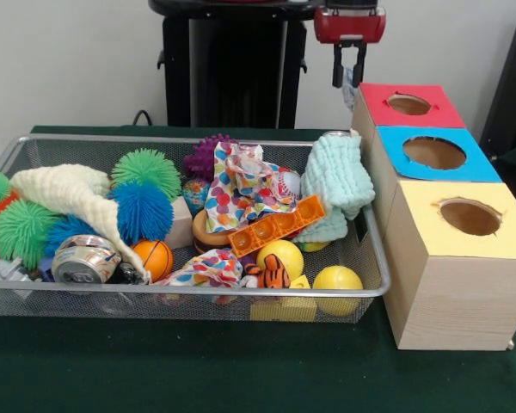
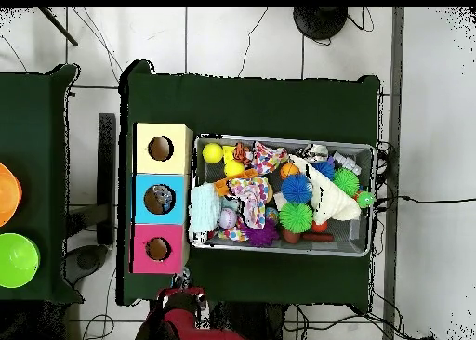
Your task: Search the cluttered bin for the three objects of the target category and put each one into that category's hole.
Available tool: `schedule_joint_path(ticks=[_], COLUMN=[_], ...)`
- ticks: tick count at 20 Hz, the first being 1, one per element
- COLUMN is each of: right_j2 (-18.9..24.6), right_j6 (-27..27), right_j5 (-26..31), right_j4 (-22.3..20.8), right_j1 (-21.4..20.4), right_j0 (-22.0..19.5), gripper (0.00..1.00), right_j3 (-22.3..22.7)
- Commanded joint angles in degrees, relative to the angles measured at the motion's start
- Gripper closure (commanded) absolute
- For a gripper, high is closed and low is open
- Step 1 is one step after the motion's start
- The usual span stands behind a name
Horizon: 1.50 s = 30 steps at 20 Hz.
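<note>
green cloth covers the table [image 1: 241,379], and on it a wire bin [image 1: 34,151] stands packed with toys, with a wooden box [image 1: 451,297] of three holes touching its end: red top [image 1: 410,105], blue top [image 1: 434,153], yellow top [image 1: 469,217].

the gripper [image 1: 348,64] holds a small crumpled wrapper above the red top, well clear of the bin, its two fingers [image 1: 337,67] slightly apart with the wrapper between them.

which category is wanted is not shown, so the target has to be judged. balls look the likeliest: a yellow ball [image 1: 337,282] sits in the bin corner nearest the yellow top, a second yellow ball [image 1: 280,255] lies just beside it under the orange block strip [image 1: 277,224], and a small orange ball [image 1: 155,257] rests further along, beside the can [image 1: 84,260]. spiky balls, such as the blue one [image 1: 141,209], and cloths, such as the pale green washcloth [image 1: 337,176], are other candidates.

to do the search well, start with the exposed corner ball: it is uncovered and nearest the box. come straight down with the fingers wide, keeping off the wire wall, and close low on the ball so it does not squirt out. the spotted cloth [image 1: 245,185] may hide more, so lift it aside only after the easy pieces are gone.
</note>
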Motion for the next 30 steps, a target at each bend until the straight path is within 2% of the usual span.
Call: schedule_joint_path(ticks=[1, 5, 9, 14, 18, 21, 23, 27, 30], right_j2=[1.62, 1.49, 2.14, 3.6, 6.19, 7.86, 10.49, 16.21, 18.24], right_j6=[15.13, 13.63, 10.72, 5.83, 3.73, 3.53, 3.52, 2.27, 0.73], right_j5=[1.01, 4.72, 6.18, 11.42, 15.9, 17.61, 19.47, 24.75, 27.15], right_j4=[5.78, 3.82, -0.79, -6.62, -9.39, -10.77, -11.15, -8.96, -7.59], right_j1=[-2.43, -6.38, -7.7, -12.33, -16.05, -17.79, -19.87, -25.89, -28.77], right_j0=[2.84, 0.41, -5.46, -14.24, -19.7, -22.5, -25.12, -29.95, -31.54], gripper=[1.0, 1.0, 1.0, 1.0, 1.0, 1.0, 1.0, 1.0, 1.0], right_j3=[-4.12, -3.0, -2.88, -2.84, -2.95, -2.66, -1.68, 0.79, 1.34])
